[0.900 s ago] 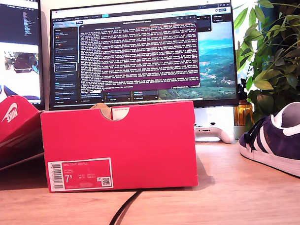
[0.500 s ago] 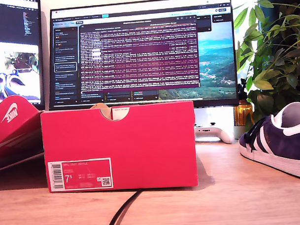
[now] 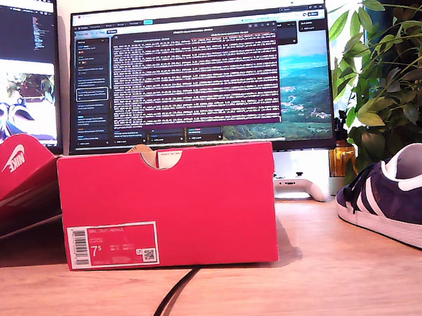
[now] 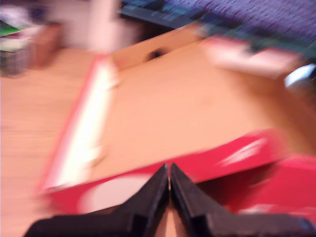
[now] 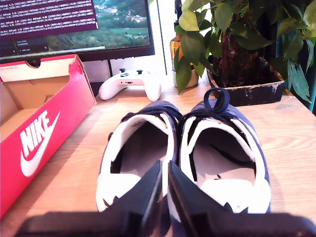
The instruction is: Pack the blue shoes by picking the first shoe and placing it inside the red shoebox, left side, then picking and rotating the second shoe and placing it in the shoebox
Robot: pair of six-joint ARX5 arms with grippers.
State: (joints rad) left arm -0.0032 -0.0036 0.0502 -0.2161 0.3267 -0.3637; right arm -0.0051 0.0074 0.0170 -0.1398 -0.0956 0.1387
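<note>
Blue shoes [image 5: 182, 148] side by side, my second gripper [image 5: 165, 170] closed above them, red shoebox [image 5: 42, 128] beside.

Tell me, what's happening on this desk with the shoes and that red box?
A two-armed robot is set to pack shoes. The red shoebox stands open and looks empty in the blurry first wrist view. Both blue shoes sit side by side on the desk next to it, not yet picked up. My second gripper hovers shut just above the shoes' heels. My first gripper, also shut and holding nothing, hangs over the box.
</note>
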